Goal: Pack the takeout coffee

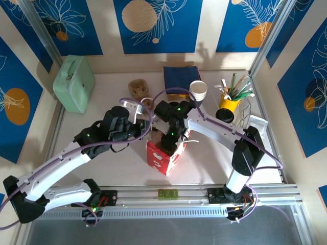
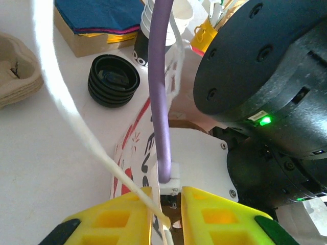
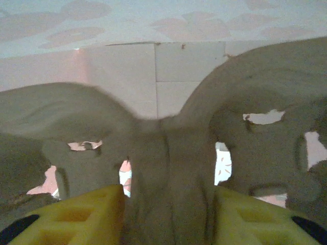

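**Item 1. Paper bag** (image 1: 159,159): red and white, upright at mid-table (image 1: 209,158) between the two arms, whose wrists meet over its mouth.

**Item 2. Left gripper** (image 2: 167,198): we record its yellow fingers (image 2: 120,217) a little apart. The bag's white cord handle (image 2: 82,127) runs through the narrow gap and lies against one finger. As far as we can see it is not pinched.

**Item 3. Right gripper** (image 3: 168,206): inside the bag, with white walls behind it. Its fingers (image 3: 84,217) stand on either side of the middle ridge of a grey pulp cup carrier (image 3: 168,153), which fills the gap. We cannot tell whether they press on the ridge or merely flank it.

**Item 4. Takeout coffee**: we cannot tell its place — from above the right wrist covers the bag's mouth, and within the bag the carrier's humps block the view.

**Item 5. Back of table, from the left:**
- mint-green case (image 1: 74,82)
- stack of pulp carriers (image 1: 138,89)
- navy napkins (image 1: 181,77)
- stack of cups (image 1: 198,91), white rim uppermost
- yellow cup of sticks (image 1: 230,101)
- stack of black lids (image 1: 225,115), just in front of the yellow cup
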